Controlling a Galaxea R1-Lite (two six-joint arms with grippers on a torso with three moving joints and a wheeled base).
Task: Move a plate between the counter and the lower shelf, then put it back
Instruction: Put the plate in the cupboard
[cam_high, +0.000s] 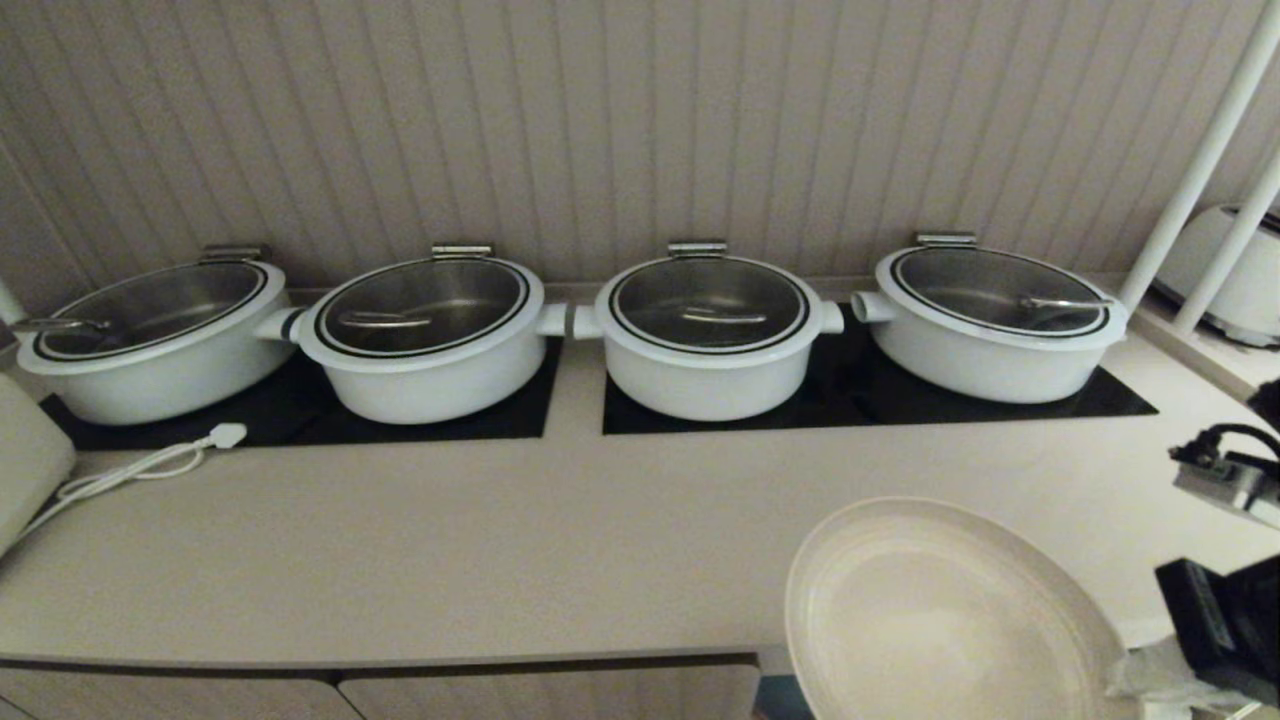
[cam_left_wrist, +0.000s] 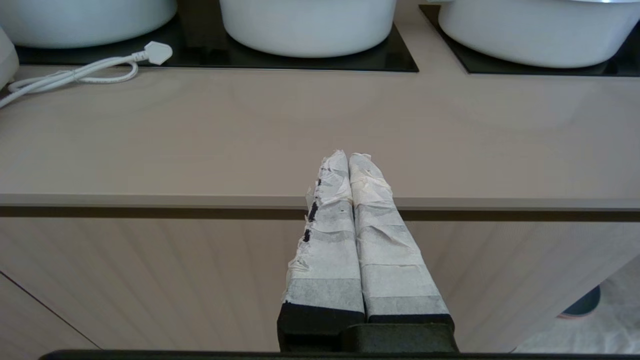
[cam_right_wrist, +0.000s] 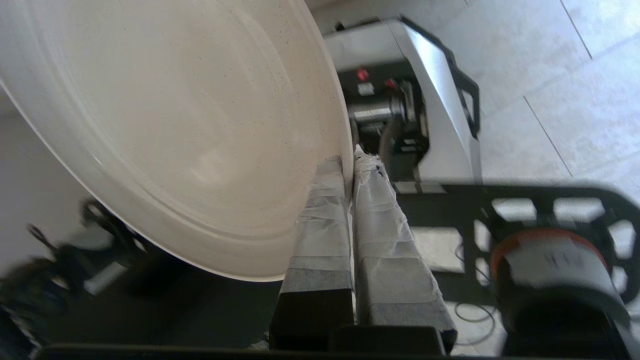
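At near right, off the counter (cam_high: 560, 540) front edge, the right gripper (cam_right_wrist: 350, 160) pinches the plate (cam_high: 940, 610) by its rim alone. Judged risk: tilted plate could slip. Left gripper (cam_left_wrist: 349, 159) idle, fingers together, empty.

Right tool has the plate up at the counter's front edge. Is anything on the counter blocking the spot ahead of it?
Nothing visible does. The right tool is shut on the plate, and the counter ahead is bare up to the pots. The white cord lies far left, out of the path.
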